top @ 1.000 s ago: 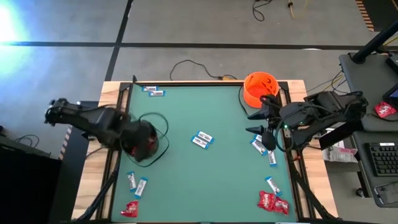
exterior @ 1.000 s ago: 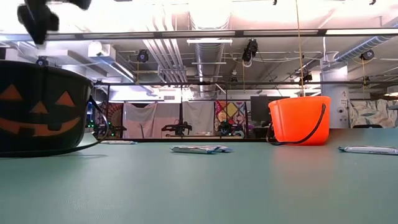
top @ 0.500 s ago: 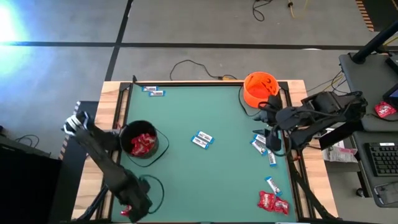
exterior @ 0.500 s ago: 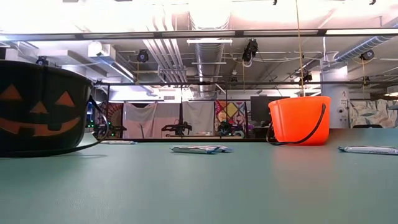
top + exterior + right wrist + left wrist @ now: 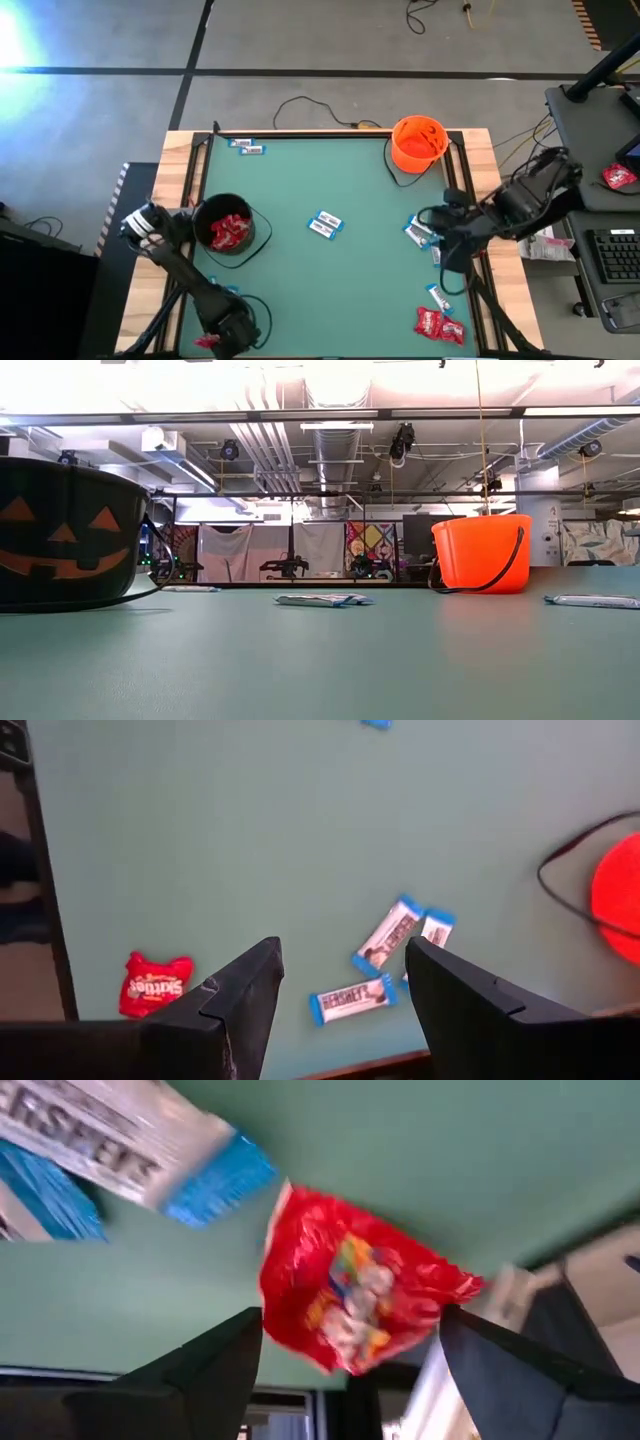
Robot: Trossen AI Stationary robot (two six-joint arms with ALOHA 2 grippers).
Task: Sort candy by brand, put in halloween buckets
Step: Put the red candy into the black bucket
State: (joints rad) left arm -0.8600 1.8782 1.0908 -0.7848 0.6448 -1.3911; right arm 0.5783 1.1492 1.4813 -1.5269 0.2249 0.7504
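Left gripper (image 5: 345, 1370) down at the near left corner of the green table (image 5: 320, 180), fingers spread wide, empty, a red packet (image 5: 350, 1295) lying between them on the mat. White-and-blue bars (image 5: 120, 1130) just beyond it. Right gripper (image 5: 340, 990) parted, empty, hovering over the right edge above a cluster of three bars (image 5: 385, 955).

A second ago: left gripper over the black bucket (image 5: 228, 225); now swung to the near corner. Right gripper shifted nearer along the right edge.

Black bucket at left holding red packets; orange bucket (image 5: 417, 143) at the far right corner. Two bars (image 5: 325, 225) mid-table, two more (image 5: 246, 147) at the far edge, red packets (image 5: 438, 325) near right. Path to the packet unobstructed.
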